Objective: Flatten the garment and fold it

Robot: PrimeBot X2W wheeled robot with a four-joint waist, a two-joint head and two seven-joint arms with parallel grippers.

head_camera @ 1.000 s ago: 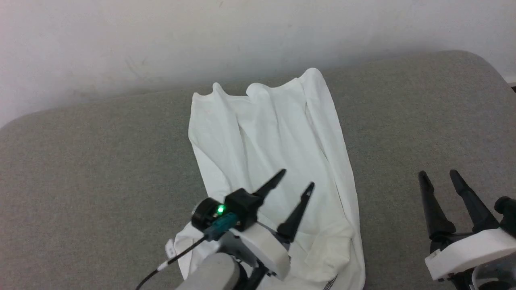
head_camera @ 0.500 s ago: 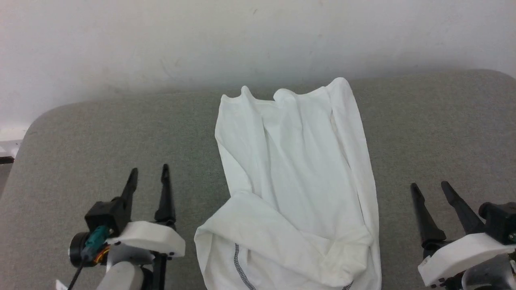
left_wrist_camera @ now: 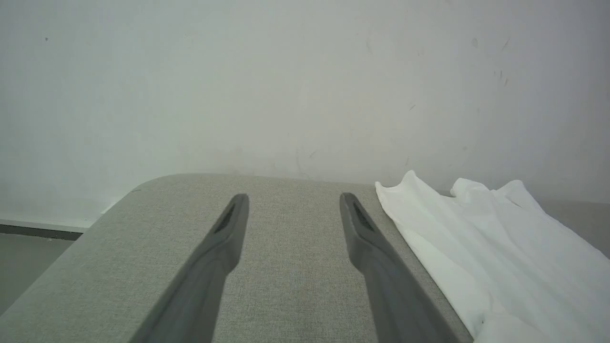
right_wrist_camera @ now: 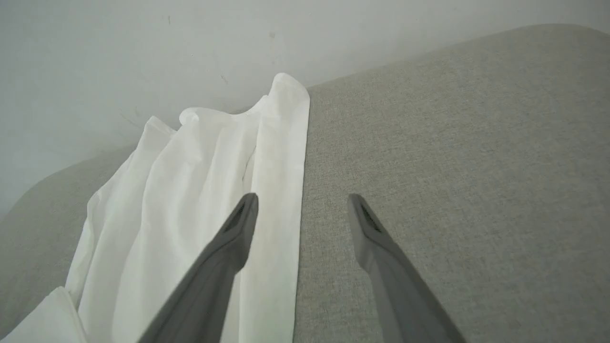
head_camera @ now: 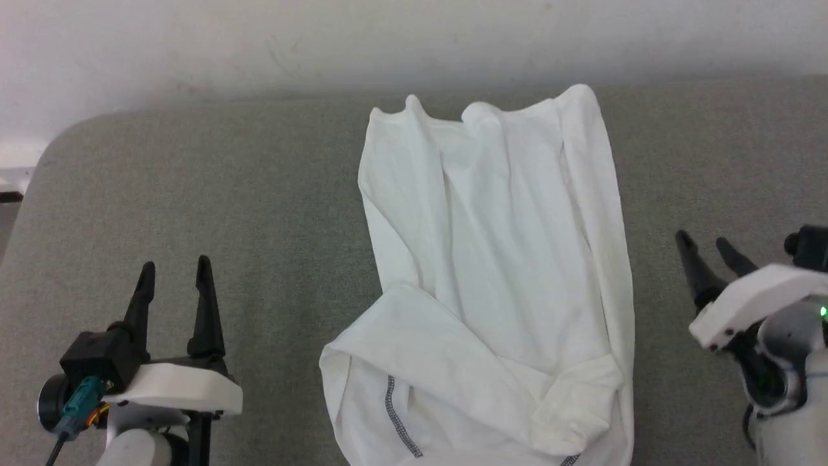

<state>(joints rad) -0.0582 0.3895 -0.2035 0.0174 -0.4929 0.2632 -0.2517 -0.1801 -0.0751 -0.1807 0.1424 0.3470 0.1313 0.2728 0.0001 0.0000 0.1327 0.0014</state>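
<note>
The left gripper hovers well left of the garment, jaws released, empty; the garment lies lengthwise on the grey bench, near end folded over, grey stitching showing; the right gripper hangs just right of the garment, jaws parted, empty.

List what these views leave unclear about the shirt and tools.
Near end of the shirt: head view, cut by the bottom edge.
Layers beneath its folded-over flap: head view, covered by cloth.
Height of the right tool over the shirt edge: right wrist view, depth unclear.
Base of the left tool: left wrist view, cut off below.
</note>
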